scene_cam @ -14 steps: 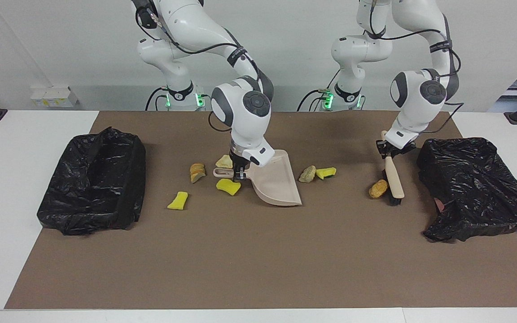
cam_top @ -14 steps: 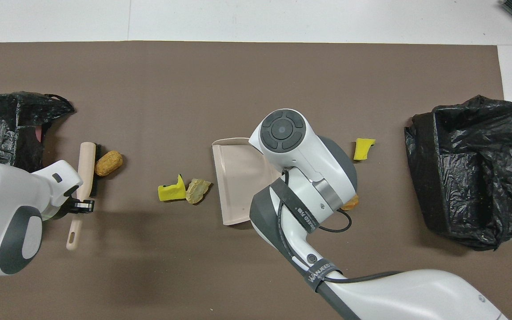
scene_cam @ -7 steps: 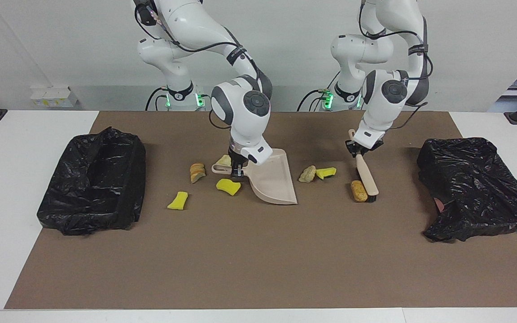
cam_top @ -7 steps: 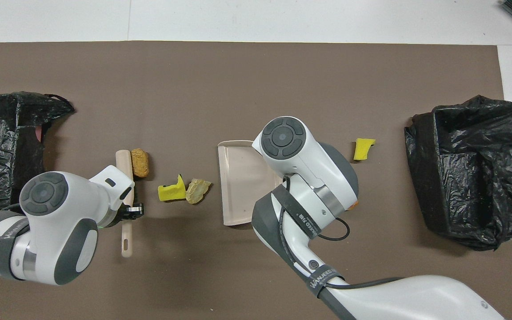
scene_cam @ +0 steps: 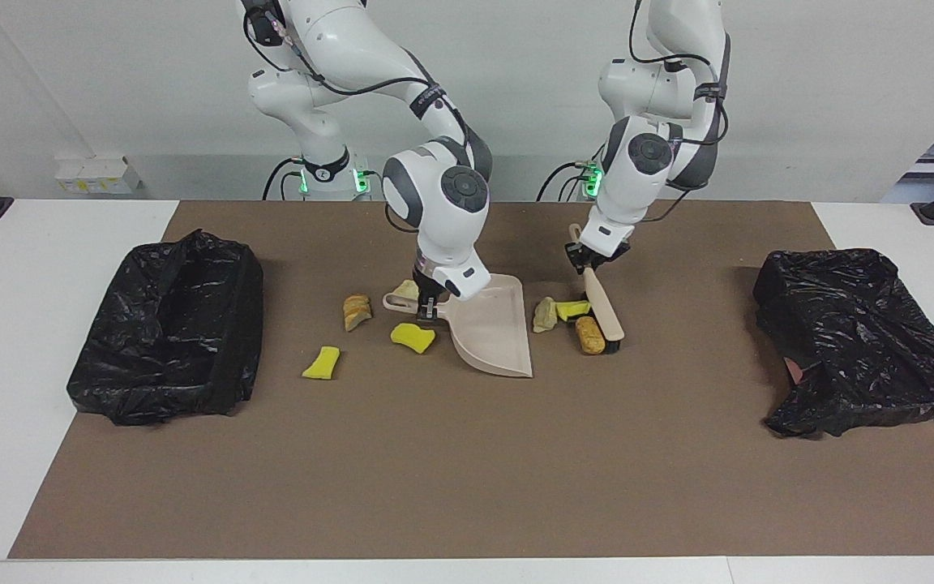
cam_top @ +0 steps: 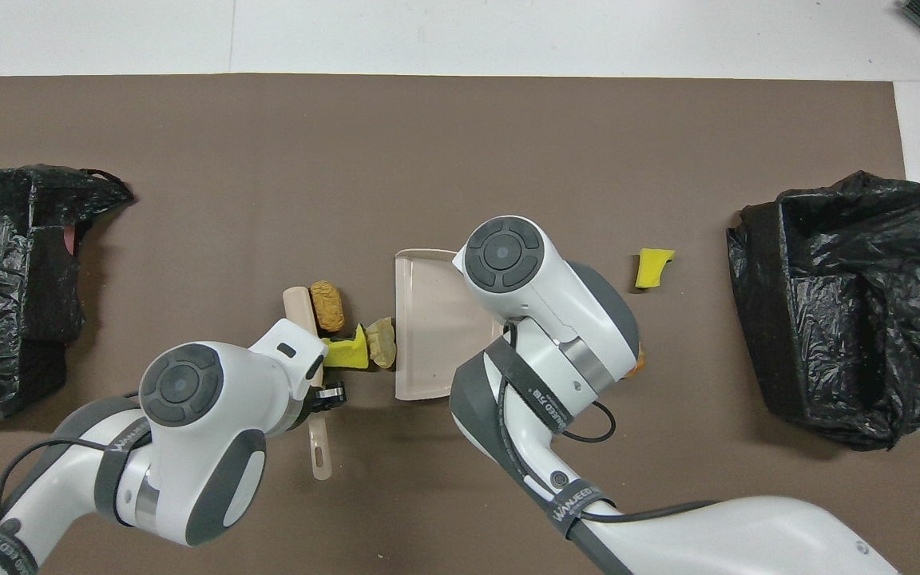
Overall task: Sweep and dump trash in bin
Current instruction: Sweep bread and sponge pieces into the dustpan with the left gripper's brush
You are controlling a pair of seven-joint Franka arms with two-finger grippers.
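Note:
My right gripper (scene_cam: 428,307) is shut on the handle of the beige dustpan (scene_cam: 493,334), whose mouth faces the left arm's end and rests on the mat. My left gripper (scene_cam: 593,261) is shut on the handle of the brush (scene_cam: 606,318). Pressed between the brush head (cam_top: 301,307) and the pan's mouth lie three pieces of trash: an orange-brown lump (scene_cam: 589,335), a yellow sponge chunk (scene_cam: 572,309) and a tan lump (scene_cam: 546,315). Several more scraps lie around the pan's handle, among them a yellow chunk (scene_cam: 412,337) and a bread lump (scene_cam: 356,311).
A black-bagged bin (scene_cam: 167,324) stands at the right arm's end of the brown mat. A second black bag (scene_cam: 856,341) lies slumped at the left arm's end. One yellow chunk (cam_top: 652,267) sits apart, between the dustpan and the right arm's bin.
The left arm swept the brush toward the dustpan, pushing the orange-brown lump into the yellow chunk and tan lump, which now sit at the pan's mouth. The dustpan shifted slightly.

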